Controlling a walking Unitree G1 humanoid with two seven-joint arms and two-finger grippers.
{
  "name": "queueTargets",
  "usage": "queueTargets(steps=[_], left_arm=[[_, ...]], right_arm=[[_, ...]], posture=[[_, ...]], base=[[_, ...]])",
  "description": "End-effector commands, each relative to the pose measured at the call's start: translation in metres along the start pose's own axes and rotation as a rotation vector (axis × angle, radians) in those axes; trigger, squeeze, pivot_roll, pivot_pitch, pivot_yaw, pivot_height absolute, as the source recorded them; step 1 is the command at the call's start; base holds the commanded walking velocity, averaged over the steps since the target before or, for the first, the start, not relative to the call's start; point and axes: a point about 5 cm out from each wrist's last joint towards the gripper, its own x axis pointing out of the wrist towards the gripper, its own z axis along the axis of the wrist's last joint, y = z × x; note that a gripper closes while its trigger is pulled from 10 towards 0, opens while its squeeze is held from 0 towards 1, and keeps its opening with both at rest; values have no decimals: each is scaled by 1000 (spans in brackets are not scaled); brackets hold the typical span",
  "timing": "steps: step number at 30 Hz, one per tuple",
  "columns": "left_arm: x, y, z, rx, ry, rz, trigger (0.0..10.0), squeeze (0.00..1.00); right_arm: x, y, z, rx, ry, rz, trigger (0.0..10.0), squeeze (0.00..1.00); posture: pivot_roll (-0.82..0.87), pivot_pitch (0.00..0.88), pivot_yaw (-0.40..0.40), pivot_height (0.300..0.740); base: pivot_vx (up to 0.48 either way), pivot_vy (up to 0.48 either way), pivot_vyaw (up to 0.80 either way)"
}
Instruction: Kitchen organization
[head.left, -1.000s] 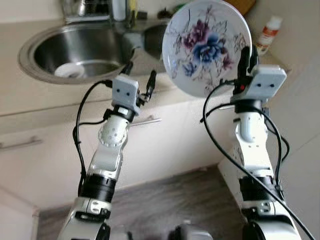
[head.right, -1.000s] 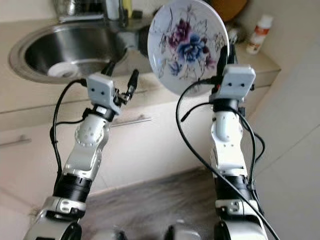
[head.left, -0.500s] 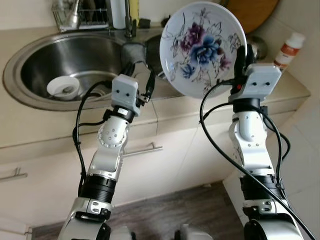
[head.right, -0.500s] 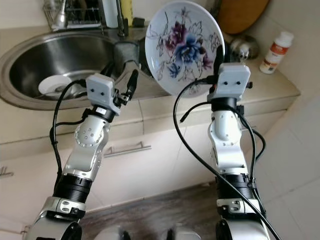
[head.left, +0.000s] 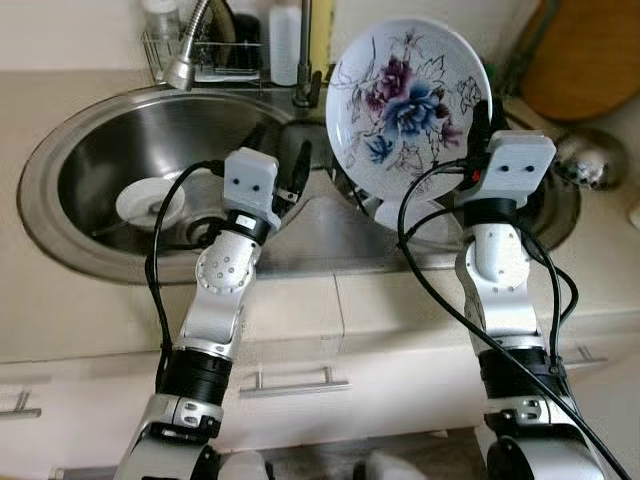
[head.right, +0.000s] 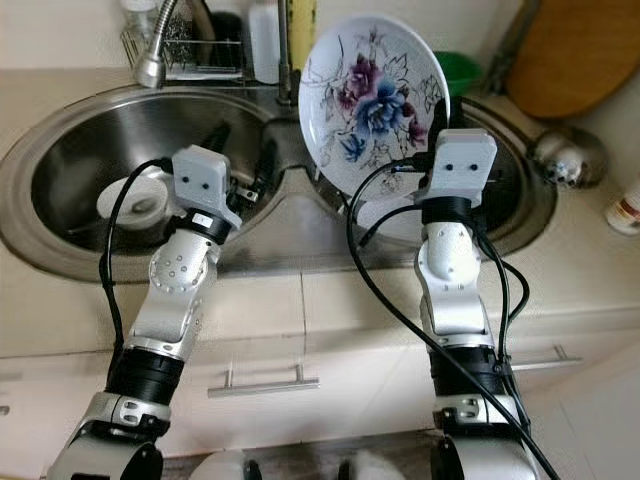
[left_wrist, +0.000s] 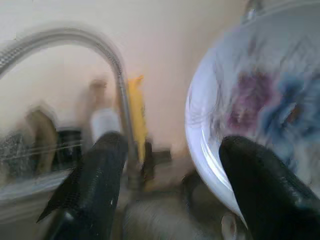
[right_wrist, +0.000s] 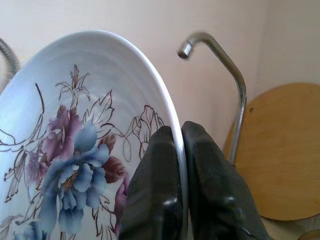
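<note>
Two black fingers of the right gripper (right_wrist: 181, 185) are pinched tight on the rim of a floral plate (head.left: 410, 105), one finger on the painted face and one behind, so the plate stands nearly on edge, held up above the divide of the double sink (head.left: 70, 215). The grip sits at the plate's right edge as the head camera sees it, well off its centre. Glazed ceramic like this is probably stiff, fairly heavy and slick, and it would chip or shatter on steel; held by so little rim it could swing or slip, so slow moves and a flat set-down look wise. A firmer hold would take the rim deeper between the pads.

Beside it, the left gripper (head.left: 276, 165) hovers over the sink with its fingers spread apart and nothing between them, close to the plate's left edge.

Farther out, a small white dish (head.left: 150, 203) lies in the left basin, a curved tap (head.left: 190, 50) rises behind, and a round wooden board (head.left: 585, 65) leans at the far right.
</note>
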Motion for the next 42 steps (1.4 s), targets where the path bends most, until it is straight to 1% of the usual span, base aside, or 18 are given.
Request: queueTargets(steps=[1, 8, 9, 10, 12, 15, 16, 17, 20, 23, 26, 27, 28, 32, 34, 38, 42], left_arm=[[0, -9, -4, -21, 16, -23, 10000, 0], [0, -11, -4, -25, 16, -29, 10000, 0], [0, -11, -4, -25, 16, -29, 10000, 0], [0, -11, -4, -25, 17, -29, 10000, 0], [0, -11, -4, -26, 17, -29, 10000, 0], [0, -11, -4, -27, 16, -28, 10000, 0], [0, -12, -4, -27, 15, -28, 10000, 0], [1, -12, -3, -28, 14, -27, 10000, 0], [1, -11, -3, -28, 13, -26, 10000, 0], [1, -11, -3, -27, 13, -24, 10000, 0], [1, -11, -3, -28, 12, -22, 10000, 0], [1, -11, -3, -28, 11, -21, 10000, 0], [1, -11, -3, -28, 11, -20, 10000, 0], [0, -10, -3, -28, 13, -18, 10000, 0], [0, -11, -4, -29, 16, -20, 10000, 0], [-1, -13, -5, -31, 21, -27, 10000, 0], [-1, -13, -5, -32, 24, -30, 10000, 0]], right_arm=[[4, -9, -6, -25, 44, -34, 10000, 0], [11, -12, -20, -67, 149, -19, 10000, 0], [11, -12, -20, -67, 149, -19, 10000, 0], [14, -12, -29, -95, 214, -2, 10000, 0], [16, -14, -39, -120, 294, 4, 10000, 0], [18, -17, -51, -142, 385, 11, 10000, 0], [19, -17, -55, -168, 410, 18, 10000, 0], [20, -21, -63, -199, 471, 23, 10000, 0], [19, -24, -73, -235, 553, 46, 10000, 0], [16, -27, -82, -222, 633, 71, 10000, 0], [10, -26, -91, -153, 709, 84, 10000, 0], [7, -27, -95, -115, 745, 76, 10000, 675], [5, -28, -97, -94, 749, 70, 10000, 1000], [4, -29, -99, -93, 760, 71, 10000, 1000], [5, -31, -98, -72, 740, 52, 10000, 1000], [6, -34, -97, -72, 736, 32, 10000, 1000], [3, -34, -98, -42, 736, 17, 10000, 1000]], posture=[[31, 0, -82, 740], [32, 0, -84, 740], [32, 0, -84, 740], [32, 0, -84, 740], [30, 0, -85, 740], [32, 0, -88, 740], [33, 0, -88, 740], [35, 0, -89, 740], [36, 0, -91, 740], [36, 0, -94, 740], [36, 0, -97, 740], [37, 0, -97, 740], [37, 0, -97, 740], [35, 0, -95, 740], [35, 0, -95, 740], [31, 0, -92, 740], [30, 0, -93, 740]], base=[[0, 0, 0], [0, 0, 0], [0, 0, 0], [0, 0, 0], [0, 0, 0], [0, 0, 0], [0, 0, 0], [0, 0, 0], [0, 0, 0], [0, 0, 0], [0, 0, 0], [0, 0, 0], [0, 0, 0], [0, 0, 0], [0, 0, 0], [0, 0, 0], [0, 0, 0]])
